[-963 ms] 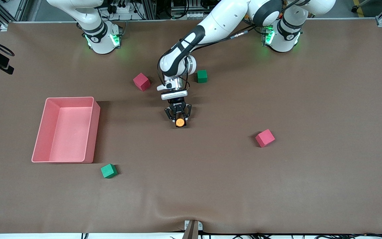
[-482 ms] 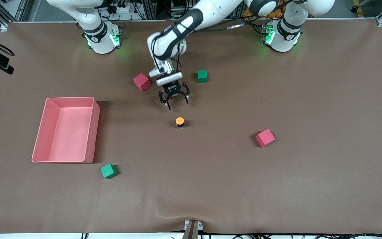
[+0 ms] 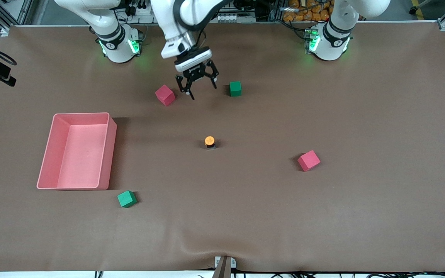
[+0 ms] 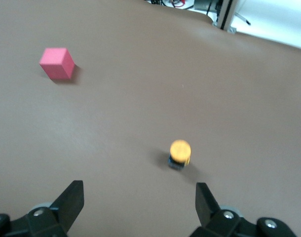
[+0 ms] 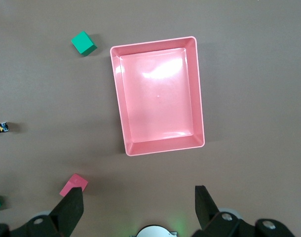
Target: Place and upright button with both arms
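The button (image 3: 209, 142) stands upright near the middle of the table (image 3: 361, 216), orange cap up on its black body, nothing touching it; the left wrist view shows the cap (image 4: 180, 149) and the dark block under it close up, while the right wrist view catches only a sliver of it at the picture's edge (image 5: 0, 129); that view alone looks straight down into the pink tray (image 5: 198, 89), which sits toward the right arm's end of the table; the left gripper (image 3: 198, 85) hangs in the air with its fingers spread wide and empty, over the table between a red cube (image 3: 165, 95) and a green cube (image 3: 235, 88), its arm reaching in across the edge by the bases; the right gripper (image 5: 138, 205) is at the left edge of the front view, spread wide too, high over the tray, its arm waiting.
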